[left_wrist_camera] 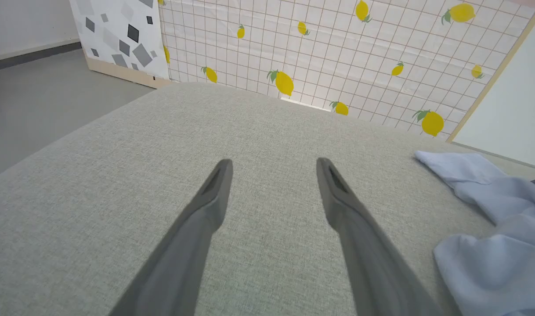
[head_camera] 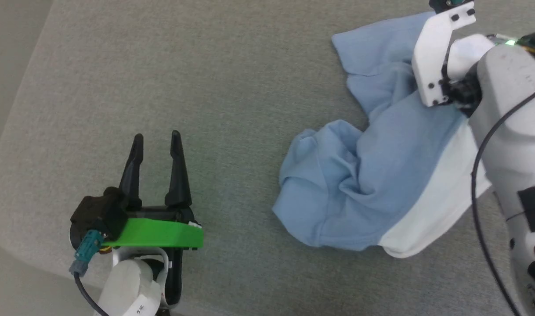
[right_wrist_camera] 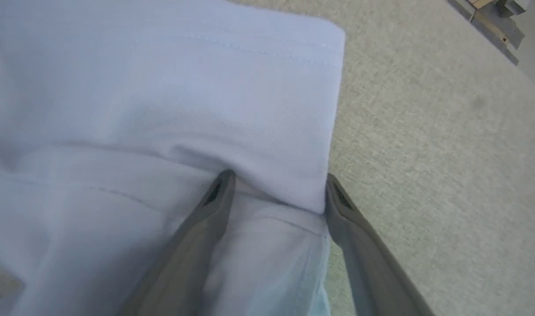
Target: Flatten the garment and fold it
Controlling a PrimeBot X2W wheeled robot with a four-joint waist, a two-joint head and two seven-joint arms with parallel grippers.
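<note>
Garment (head_camera: 373,175) lies crumpled, pale blue with a white inner part turned out, on the grey cushioned surface (head_camera: 206,66). It sits off to the right of the left gripper (head_camera: 157,135), well apart from it. That gripper's fingers are spread wide over bare fabric, holding nothing, as the left wrist view (left_wrist_camera: 274,161) shows. The right gripper (right_wrist_camera: 279,175) is down on the cloth (right_wrist_camera: 162,87). Its fingers are spread, with a hemmed fold between the tips and the outer finger (right_wrist_camera: 337,206) at the cloth's edge; nothing is pinched.
</note>
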